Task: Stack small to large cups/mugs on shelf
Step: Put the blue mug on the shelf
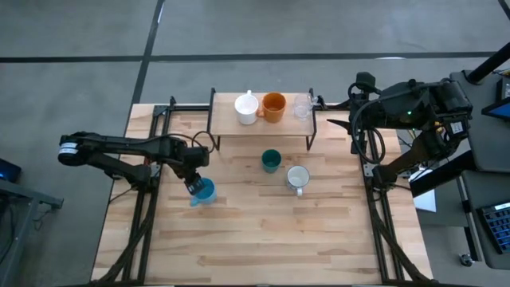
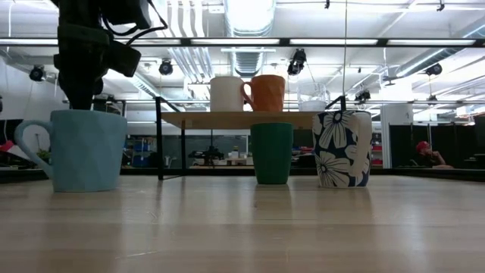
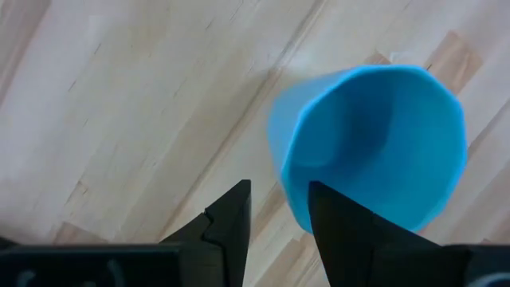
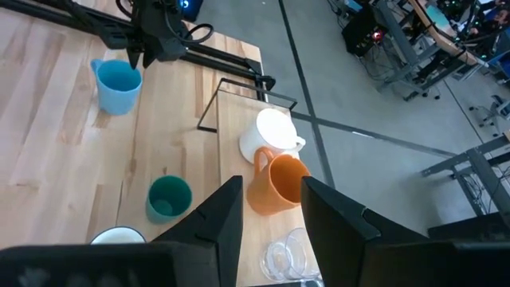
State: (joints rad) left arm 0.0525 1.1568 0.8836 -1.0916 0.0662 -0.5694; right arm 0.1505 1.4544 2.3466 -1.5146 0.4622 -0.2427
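Note:
A light blue mug [image 1: 206, 191] stands on the table at the left, its handle [image 2: 26, 144] toward the left edge. My left gripper [image 3: 279, 185] is open and points down over the mug's rim, one finger above the inside, one outside the wall. A white mug [image 1: 246, 108], an orange mug [image 1: 273, 106] and a clear glass [image 1: 302, 106] stand on the shelf [image 1: 263, 131]. A dark teal cup [image 1: 271, 160] and a white flowered mug [image 1: 297, 178] stand on the table in front of it. My right gripper [image 4: 271, 187] is open and empty past the shelf's right end. My left gripper comes from above with its fingers on either side of the light blue mug's wall at the rim [image 3: 291, 187]. I cannot tell whether either finger touches it. The mug stands upright on the table.
The shelf's black legs [image 1: 311, 135] stand on the table's far half. Black frame rails [image 1: 143, 207] run along the left and right edges. Bare tabletop [image 1: 263, 239] spreads over the near half.

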